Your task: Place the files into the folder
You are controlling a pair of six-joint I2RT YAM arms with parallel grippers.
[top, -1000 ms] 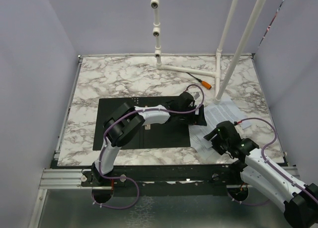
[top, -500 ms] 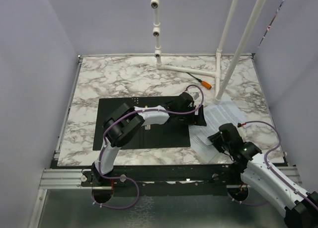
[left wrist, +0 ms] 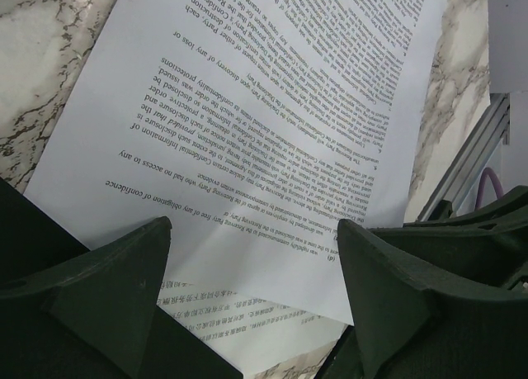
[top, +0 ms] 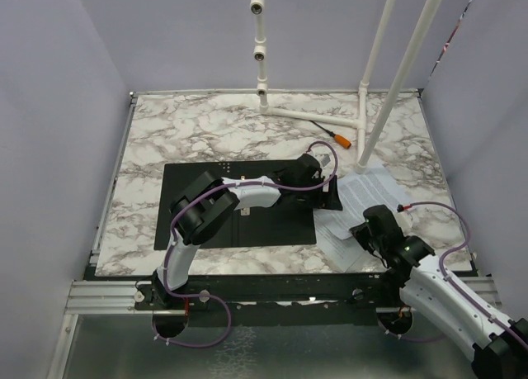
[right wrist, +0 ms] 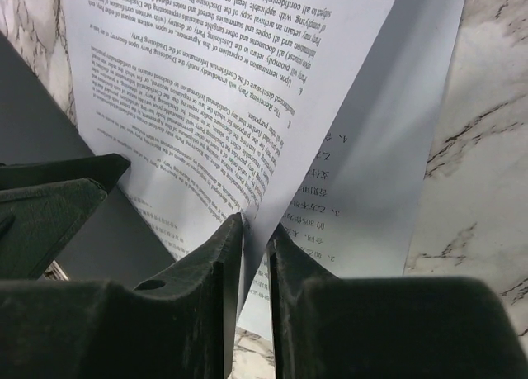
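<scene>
The folder (top: 272, 226) lies open and flat on the marble table, black inside up, and its dark surface (right wrist: 33, 115) shows at the left of the right wrist view. The files (top: 375, 193), white sheets of dense print, lie just right of it, slightly fanned. My left gripper (top: 334, 199) hovers open over their left edge, the top sheet (left wrist: 272, 106) under its spread jaws (left wrist: 254, 230). My right gripper (top: 361, 228) is at the files' near corner. Its jaws (right wrist: 254, 226) are nearly together, pinching the buckled-up edge of the top sheet (right wrist: 206, 82).
An orange-handled screwdriver (top: 334, 134) lies at the back right beside a white pipe frame (top: 363, 106). Purple walls close in on three sides. The table's front rail (top: 272, 286) runs just below the files.
My right gripper's jaws have closed from wide apart onto the top sheet's edge, which now buckles up between them. The left arm has not moved.
</scene>
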